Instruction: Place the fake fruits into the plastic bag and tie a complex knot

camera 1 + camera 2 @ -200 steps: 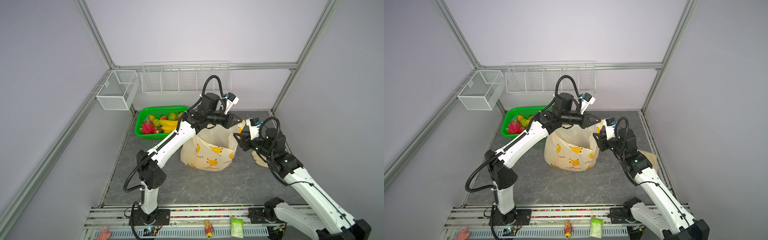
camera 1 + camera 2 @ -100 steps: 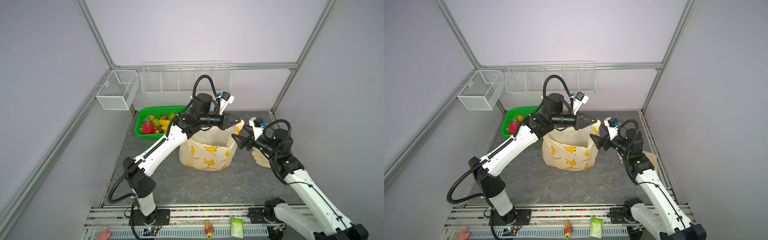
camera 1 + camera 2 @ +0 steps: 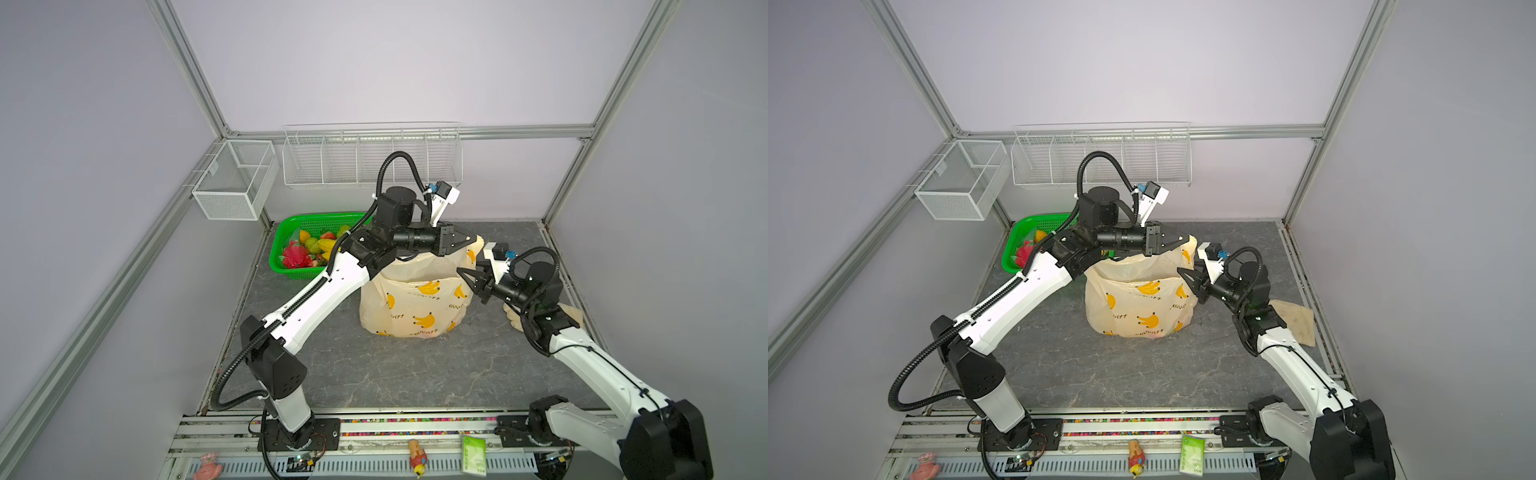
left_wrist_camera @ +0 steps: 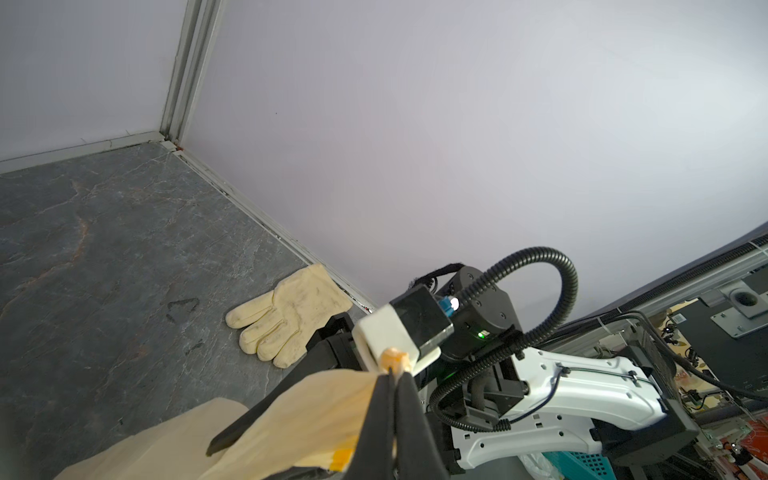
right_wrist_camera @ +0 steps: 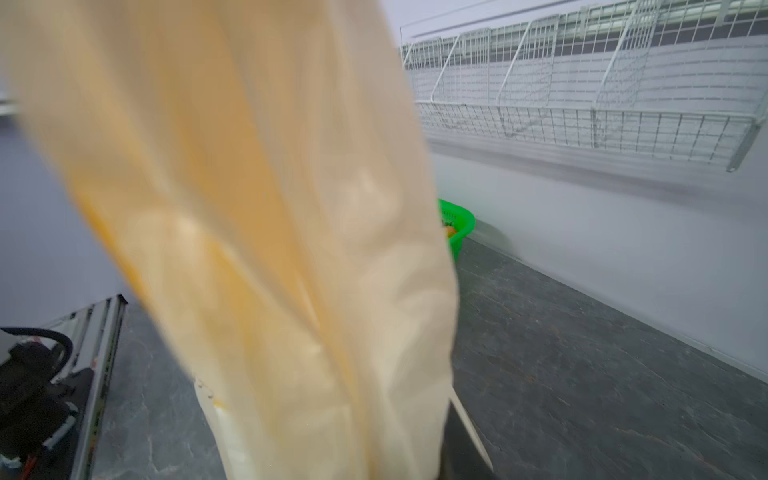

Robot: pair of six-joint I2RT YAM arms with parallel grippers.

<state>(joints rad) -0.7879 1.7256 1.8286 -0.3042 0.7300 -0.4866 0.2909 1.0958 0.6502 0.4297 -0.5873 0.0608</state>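
The bag [image 3: 415, 307] stands mid-table, mouth up; I can't see what's inside. The left gripper [image 3: 467, 239] is clamped on its top edge. The right gripper [image 3: 469, 282] is at its side, jaws apart. The fruits [image 3: 309, 249] fill the green basket [image 3: 291, 272] at back left.

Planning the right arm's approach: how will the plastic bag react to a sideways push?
Probably floppy: the plastic bag sags and creases below the left gripper pinching its rim. Likely light, thin translucent film, so it may cave or slide on the table.
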